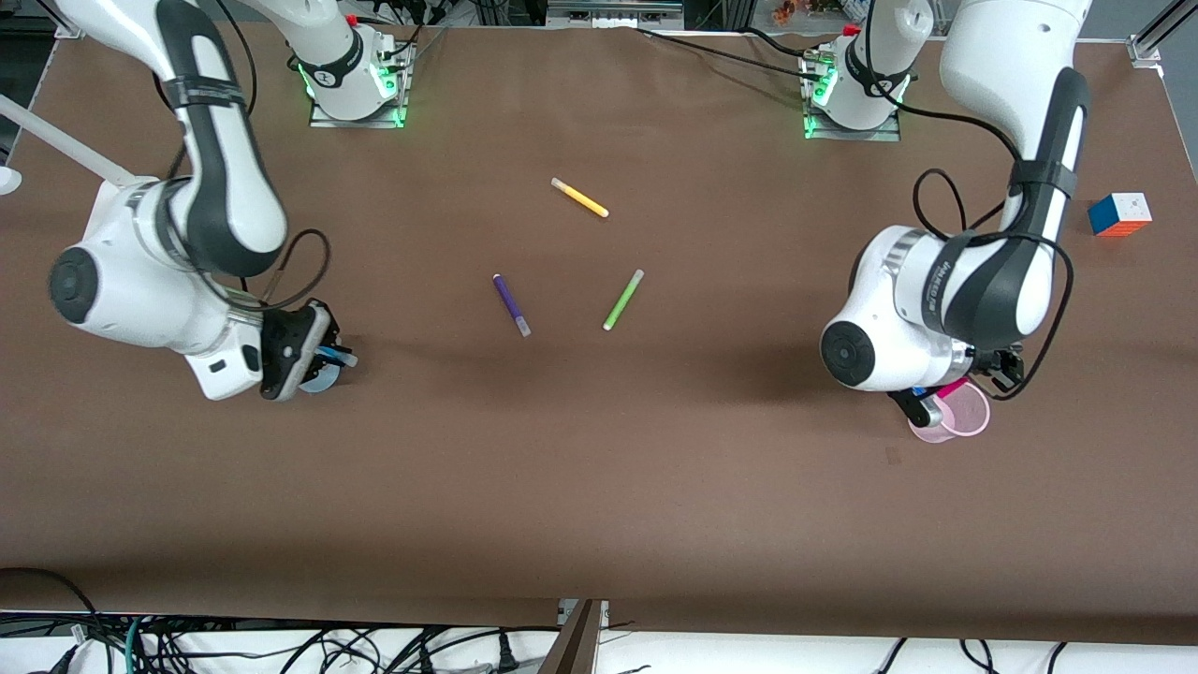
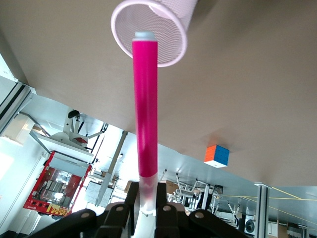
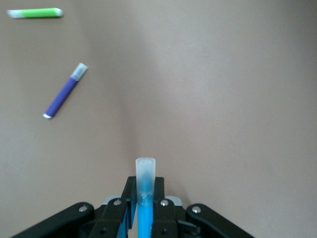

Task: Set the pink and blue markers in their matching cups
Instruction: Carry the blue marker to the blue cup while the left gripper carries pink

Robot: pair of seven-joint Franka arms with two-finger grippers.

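the left gripper [image 1: 945,393] is over the pink cup [image 1: 964,418] at the left arm's end of the table [image 1: 599,487], and its fingers are clamped on the pink marker [image 1: 953,387]. from the front only a bit of that marker peeks out under the arm, but the left wrist view shows the whole pink marker [image 2: 146,109] standing straight out from the fingers [image 2: 161,196], its pale tip right at the open mouth of the pink cup [image 2: 171,47]. that view also shows a colored cube [image 2: 217,155] on the table, which sits near the table's edge in the front view too [image 1: 1119,213]. the right gripper [image 1: 323,360] is at the right arm's end of the table, over the blue cup [image 1: 323,379], which is mostly hidden under it. its fingers are clamped on the blue marker [image 3: 145,193], with the clear cap pointing away from the gripper. in the middle of the table lie a purple pen [image 1: 512,304], a green pen [image 1: 623,300] and a yellow pen [image 1: 579,197], well apart.
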